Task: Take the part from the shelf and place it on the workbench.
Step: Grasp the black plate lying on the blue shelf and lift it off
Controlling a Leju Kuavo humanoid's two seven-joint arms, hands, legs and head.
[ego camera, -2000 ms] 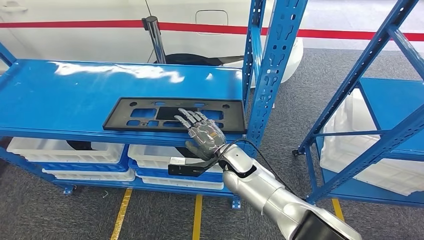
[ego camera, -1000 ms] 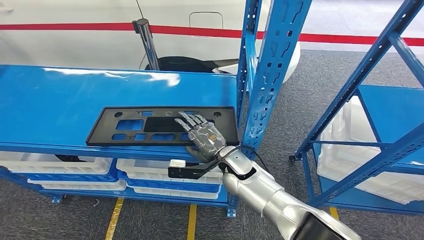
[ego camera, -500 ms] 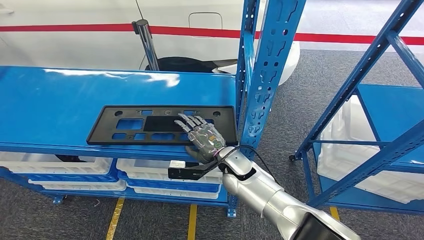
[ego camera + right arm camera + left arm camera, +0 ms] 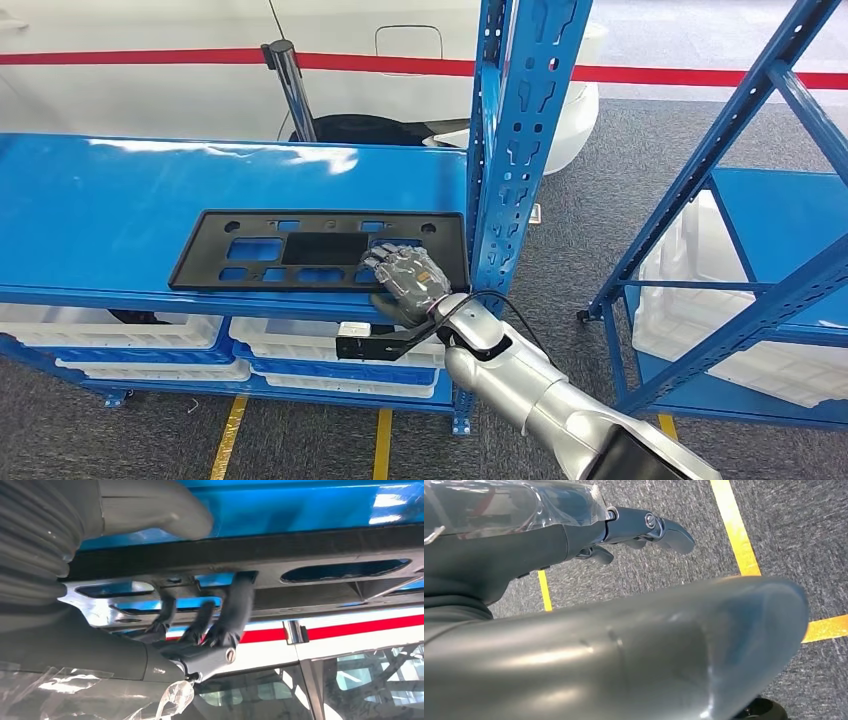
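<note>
Blue shelf [image 4: 120, 200] carries the black part [image 4: 250, 250] flat along its front edge, right end near the upright post [image 4: 515, 150]. Right hand [image 4: 405, 272] clenched on the part's front rim, fingers [image 4: 235, 605] hooked through a cutout. Left hand [image 4: 644, 527] hangs released, holding nothing. Risk: one-ended grip lets the long part sag, twist or strike the post.

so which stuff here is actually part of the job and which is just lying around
Part of the job:
- black part, flat on the blue shelf
- right hand, fingers curled onto the part's near edge, thumb in front of the shelf lip

Just lying about:
- white bins on the level below
- second blue rack on the right
- yellow floor lines
- left hand, hanging over the floor
</note>
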